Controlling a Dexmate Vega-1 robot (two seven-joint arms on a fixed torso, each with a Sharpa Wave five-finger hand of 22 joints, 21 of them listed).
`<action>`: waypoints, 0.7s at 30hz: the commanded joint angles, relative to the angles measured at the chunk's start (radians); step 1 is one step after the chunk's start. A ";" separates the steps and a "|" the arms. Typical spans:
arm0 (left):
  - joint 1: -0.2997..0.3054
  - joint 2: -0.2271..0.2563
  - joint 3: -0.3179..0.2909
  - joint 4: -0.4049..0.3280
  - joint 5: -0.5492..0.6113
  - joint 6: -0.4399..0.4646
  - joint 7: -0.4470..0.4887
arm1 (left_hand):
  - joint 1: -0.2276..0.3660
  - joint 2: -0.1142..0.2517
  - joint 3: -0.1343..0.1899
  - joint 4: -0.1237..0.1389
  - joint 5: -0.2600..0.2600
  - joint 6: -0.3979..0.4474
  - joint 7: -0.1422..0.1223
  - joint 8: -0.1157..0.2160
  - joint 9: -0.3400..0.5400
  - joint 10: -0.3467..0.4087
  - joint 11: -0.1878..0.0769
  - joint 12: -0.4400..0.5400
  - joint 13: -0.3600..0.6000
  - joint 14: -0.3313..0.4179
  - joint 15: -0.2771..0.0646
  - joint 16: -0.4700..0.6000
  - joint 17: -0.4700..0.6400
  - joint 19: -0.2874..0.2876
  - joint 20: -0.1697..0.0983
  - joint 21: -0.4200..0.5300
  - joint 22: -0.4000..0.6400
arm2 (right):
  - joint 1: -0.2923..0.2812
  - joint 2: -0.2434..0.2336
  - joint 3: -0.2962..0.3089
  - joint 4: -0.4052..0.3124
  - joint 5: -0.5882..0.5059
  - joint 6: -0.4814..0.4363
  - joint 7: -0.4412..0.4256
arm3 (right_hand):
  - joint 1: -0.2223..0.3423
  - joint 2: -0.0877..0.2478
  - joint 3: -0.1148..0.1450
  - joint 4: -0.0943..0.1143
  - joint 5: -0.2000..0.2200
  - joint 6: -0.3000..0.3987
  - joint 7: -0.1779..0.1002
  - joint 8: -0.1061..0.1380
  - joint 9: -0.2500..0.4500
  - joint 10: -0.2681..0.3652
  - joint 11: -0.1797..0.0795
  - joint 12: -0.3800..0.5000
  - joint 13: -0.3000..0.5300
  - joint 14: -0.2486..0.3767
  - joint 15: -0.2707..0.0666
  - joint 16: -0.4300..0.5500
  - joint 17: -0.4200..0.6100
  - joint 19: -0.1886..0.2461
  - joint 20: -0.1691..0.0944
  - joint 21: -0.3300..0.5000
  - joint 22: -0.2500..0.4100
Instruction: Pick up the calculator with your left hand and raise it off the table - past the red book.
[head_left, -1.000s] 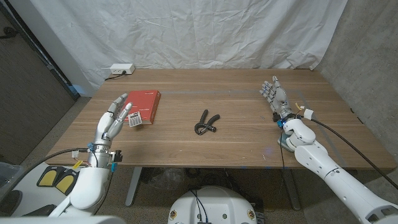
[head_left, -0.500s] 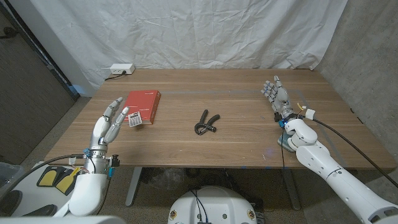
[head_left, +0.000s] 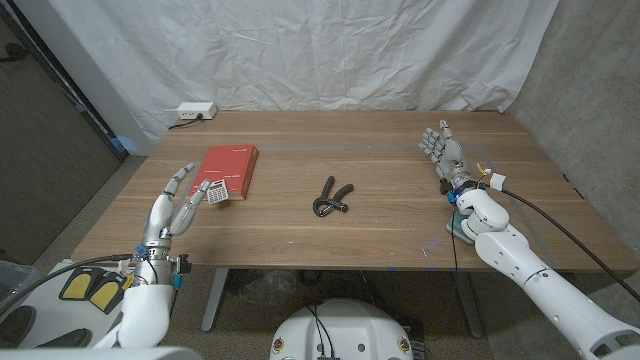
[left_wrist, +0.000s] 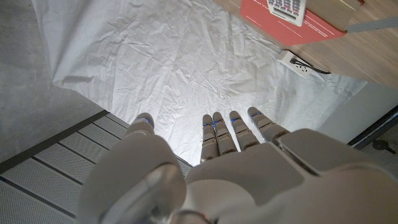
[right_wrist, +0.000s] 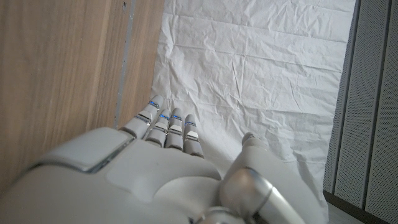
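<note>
A small grey calculator (head_left: 217, 192) lies on the near left corner of the red book (head_left: 232, 166), at the left of the wooden table (head_left: 380, 225). My left hand (head_left: 177, 205) is open with its fingers spread, just left of and nearer than the calculator, not touching it. In the left wrist view the calculator (left_wrist: 286, 7) and the red book (left_wrist: 298, 23) lie beyond the fingertips of the left hand (left_wrist: 236, 168). My right hand (head_left: 443, 153) is open with its fingers stretched out at the table's right side, holding nothing; it also fills the lower part of the right wrist view (right_wrist: 155, 171).
A black hand-grip tool (head_left: 330, 198) lies at the table's middle. A white power strip (head_left: 194, 111) sits at the back left corner, with a white sheet (head_left: 330, 50) hung behind the table. Bare wood stretches between the tool and my right hand.
My left hand has drawn back toward the table's near edge, a little away from the calculator. The calculator, book and right hand have stayed put.
</note>
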 joint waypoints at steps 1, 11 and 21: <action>0.012 0.017 0.008 -0.016 0.077 0.059 0.084 | 0.015 0.002 -0.002 -0.008 0.009 0.014 -0.003 0.006 0.005 0.019 -0.003 0.008 0.005 0.019 -0.042 0.004 0.005 0.012 -0.074 0.003 0.003 | 0.003 0.008 -0.004 0.004 -0.004 0.001 -0.007 | 0.001 0.005 0.000 -0.005 -0.001 0.008 0.002 -0.001 0.005 0.010 -0.001 -0.001 0.004 0.013 -0.002 0.000 0.004 0.012 -0.002 -0.004 0.002; 0.016 0.013 0.030 -0.021 0.153 0.109 0.173 | 0.030 0.004 -0.001 -0.015 0.020 0.036 -0.010 0.008 0.005 0.038 -0.016 0.008 0.006 0.045 -0.050 0.006 0.005 0.042 -0.081 0.009 0.003 | -0.002 0.005 0.001 0.000 0.002 0.004 -0.001 | 0.001 0.007 -0.001 -0.005 -0.002 0.009 0.000 -0.001 0.005 0.011 0.004 -0.001 0.004 0.008 0.000 -0.003 0.004 0.010 -0.002 -0.008 0.002; 0.022 0.026 0.068 -0.050 0.249 0.222 0.263 | 0.046 0.000 -0.002 -0.025 0.031 0.056 -0.027 0.010 0.006 0.061 -0.028 0.009 0.006 0.061 -0.064 0.005 0.005 0.055 -0.084 0.009 0.003 | 0.002 -0.006 0.006 0.001 0.008 -0.006 0.010 | 0.001 0.007 -0.001 -0.006 -0.003 0.011 0.001 -0.001 0.006 0.011 0.004 -0.002 0.004 0.010 -0.001 -0.002 0.004 0.010 -0.002 -0.010 0.002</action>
